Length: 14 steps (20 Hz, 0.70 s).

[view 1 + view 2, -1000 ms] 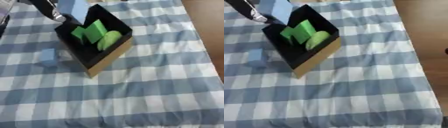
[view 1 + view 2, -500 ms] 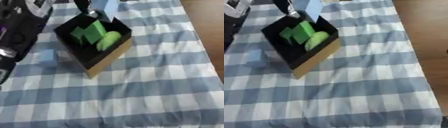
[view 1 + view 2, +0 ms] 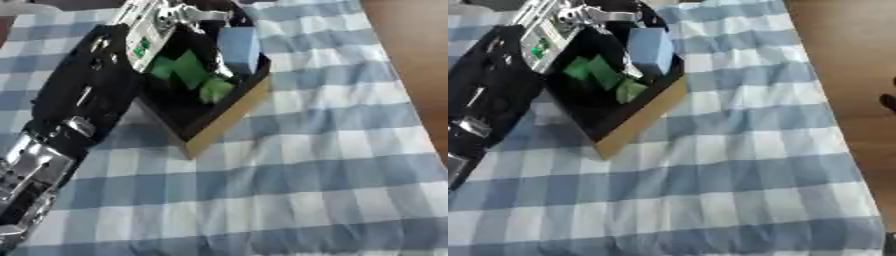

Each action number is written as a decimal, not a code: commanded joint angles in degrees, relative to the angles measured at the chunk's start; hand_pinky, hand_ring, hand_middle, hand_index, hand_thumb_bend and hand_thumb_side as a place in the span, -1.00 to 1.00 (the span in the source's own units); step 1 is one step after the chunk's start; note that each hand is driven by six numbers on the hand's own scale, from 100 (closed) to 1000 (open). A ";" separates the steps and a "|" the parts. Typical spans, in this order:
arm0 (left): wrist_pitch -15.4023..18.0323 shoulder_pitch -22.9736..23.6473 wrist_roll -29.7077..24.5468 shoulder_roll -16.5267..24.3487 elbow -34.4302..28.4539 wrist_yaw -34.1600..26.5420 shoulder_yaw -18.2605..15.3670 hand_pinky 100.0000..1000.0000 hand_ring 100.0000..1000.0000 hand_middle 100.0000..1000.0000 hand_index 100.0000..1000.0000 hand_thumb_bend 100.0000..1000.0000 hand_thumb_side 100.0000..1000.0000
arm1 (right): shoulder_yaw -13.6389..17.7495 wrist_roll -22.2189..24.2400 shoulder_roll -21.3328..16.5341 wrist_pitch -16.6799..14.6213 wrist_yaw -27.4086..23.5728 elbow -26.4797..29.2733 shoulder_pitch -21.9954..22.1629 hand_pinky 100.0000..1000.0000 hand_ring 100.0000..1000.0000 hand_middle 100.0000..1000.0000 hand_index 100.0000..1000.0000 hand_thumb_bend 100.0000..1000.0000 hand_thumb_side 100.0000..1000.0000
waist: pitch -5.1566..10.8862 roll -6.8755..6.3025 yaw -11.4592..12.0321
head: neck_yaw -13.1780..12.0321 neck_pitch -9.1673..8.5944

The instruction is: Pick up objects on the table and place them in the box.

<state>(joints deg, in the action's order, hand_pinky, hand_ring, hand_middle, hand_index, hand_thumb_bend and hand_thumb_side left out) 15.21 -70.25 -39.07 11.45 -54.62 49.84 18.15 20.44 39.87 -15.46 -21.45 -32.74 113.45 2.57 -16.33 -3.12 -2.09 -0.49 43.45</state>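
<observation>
Blue-and-white checks, black box, green inside.
My bench cloth (image 3: 306,165) is blue-white checked; the box (image 3: 223,120) is black inside with tan walls, holding green pieces (image 3: 188,72) and a light-blue block (image 3: 651,50).

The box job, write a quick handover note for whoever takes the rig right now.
Left hand: reaching over the box, open, having released a light blue block in its far corner; fingers mostly hidden.
Right hand: not in view.
Done: green pieces already lie inside the box, which stands on the checked tablecloth.
Left: draw the open hand away from the blue block in the box. The left arm hides the cloth beside the box, so check there for anything remaining.
</observation>
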 commanded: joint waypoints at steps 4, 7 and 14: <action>0.03 -1.54 3.63 0.30 -1.24 5.78 -2.92 0.92 0.86 0.65 0.88 0.16 -0.44 | 0.50 -0.18 -0.45 0.21 0.40 1.14 0.04 0.91 1.00 -0.22 0.92 -1.00 0.00 | 0.44 0.25 0.11 | 0.25 0.17; -0.33 -1.45 4.57 0.20 -1.82 8.47 -3.65 0.93 0.87 0.66 0.89 0.11 -0.37 | 0.46 -0.17 -0.46 0.36 0.40 1.14 0.05 0.91 1.00 -0.23 0.92 -1.00 0.00 | 0.54 0.24 0.14 | 0.31 0.20; -0.30 -1.47 5.18 0.62 -3.71 9.46 -4.94 0.98 0.96 0.71 0.91 0.37 -0.48 | 0.50 -0.22 -0.53 0.39 0.18 1.14 0.30 0.91 1.00 -0.22 0.92 -1.00 0.00 | 0.96 0.30 0.26 | 0.54 0.19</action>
<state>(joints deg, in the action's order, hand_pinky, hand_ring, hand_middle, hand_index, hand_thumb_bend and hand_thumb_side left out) 14.88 -70.24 -33.81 11.04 -56.95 59.18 13.82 20.45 39.77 -15.35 -21.14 -32.41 113.45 3.01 -16.33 -3.12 -1.88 -0.07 43.61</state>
